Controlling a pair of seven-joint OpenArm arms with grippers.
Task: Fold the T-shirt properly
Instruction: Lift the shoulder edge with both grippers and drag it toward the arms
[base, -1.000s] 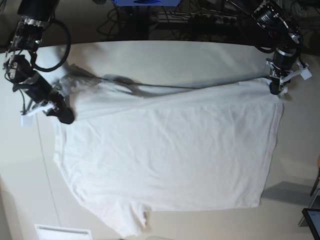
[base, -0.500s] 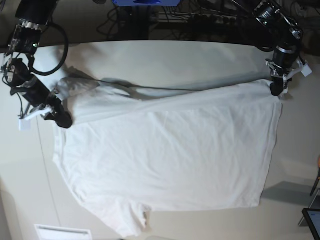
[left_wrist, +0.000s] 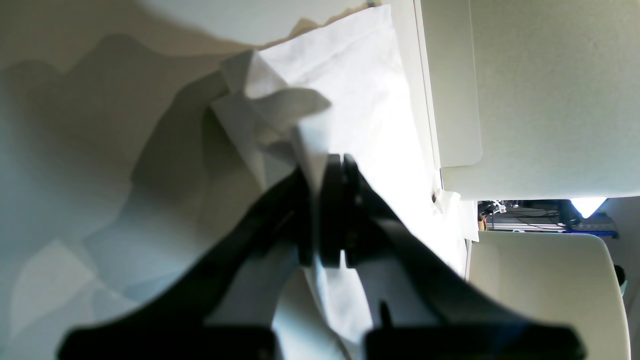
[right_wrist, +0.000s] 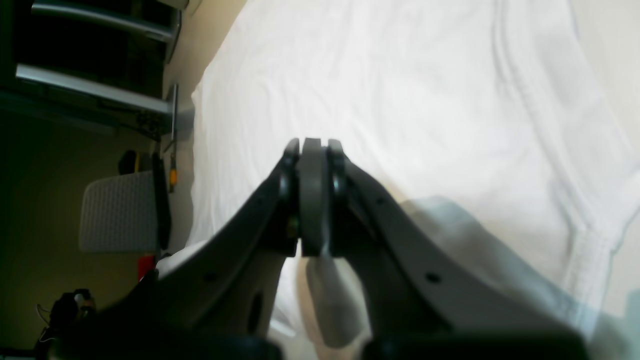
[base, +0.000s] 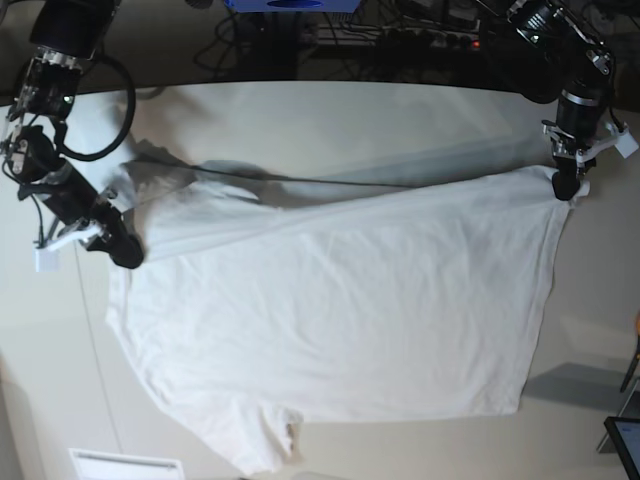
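Observation:
The white T-shirt (base: 340, 300) lies spread on the pale table (base: 330, 120), its far edge pulled taut between both arms. At the base view's right, my left gripper (base: 564, 187) is shut on the shirt's far right corner; the left wrist view shows its black fingers (left_wrist: 330, 210) pinching bunched white cloth (left_wrist: 280, 115). At the base view's left, my right gripper (base: 127, 253) is shut on the shirt's left edge near a sleeve. In the right wrist view the fingers (right_wrist: 312, 195) press together over the T-shirt (right_wrist: 400, 100), with a fold of cloth hanging under them.
The table's far edge (base: 300, 84) borders dark cables and equipment behind. A white slotted object (base: 125, 464) lies at the near left. A dark screen corner (base: 625, 440) and a chair (right_wrist: 120, 210) stand off the table.
Both grippers have drifted outward, the left one toward the right and slightly nearer, the right one toward the left and nearer, stretching the shirt's far edge tighter.

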